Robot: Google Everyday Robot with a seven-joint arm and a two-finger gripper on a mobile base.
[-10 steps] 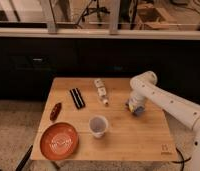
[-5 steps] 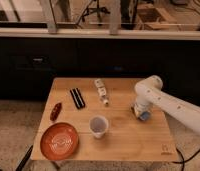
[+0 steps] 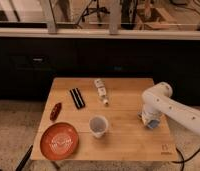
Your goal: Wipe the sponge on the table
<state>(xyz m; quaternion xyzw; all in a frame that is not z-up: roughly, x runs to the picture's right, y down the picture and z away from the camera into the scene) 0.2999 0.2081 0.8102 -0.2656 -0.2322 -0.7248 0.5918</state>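
One square light wooden table (image 3: pixel 127 145) stands on a pale speckled floor (image 3: pixel 13 135), in front of a long dark cabinet front (image 3: pixel 53 60) topped by a light ledge (image 3: pixel 93 33). One white robot arm (image 3: pixel 175 109) reaches in from the right, and its gripper (image 3: pixel 151 120) points down at the table's right side, near the right edge. On the tabletop, from largest to smallest, there are one round orange-red plate (image 3: pixel 59 141) at the front left corner, one white paper cup (image 3: pixel 98 126) upright near the middle, one flat black rectangular bar (image 3: pixel 77 98) lying at a slant towards the back left, one small white bottle (image 3: pixel 100 91) on its side at the back centre with its neck towards the front, and one small dark red oblong object (image 3: pixel 55 111) by the left edge. One blue sponge (image 3: pixel 154 125) is held in the gripper, only a small blue corner showing. Its long axis and heading cannot be told, but the gripper is clamped on it.
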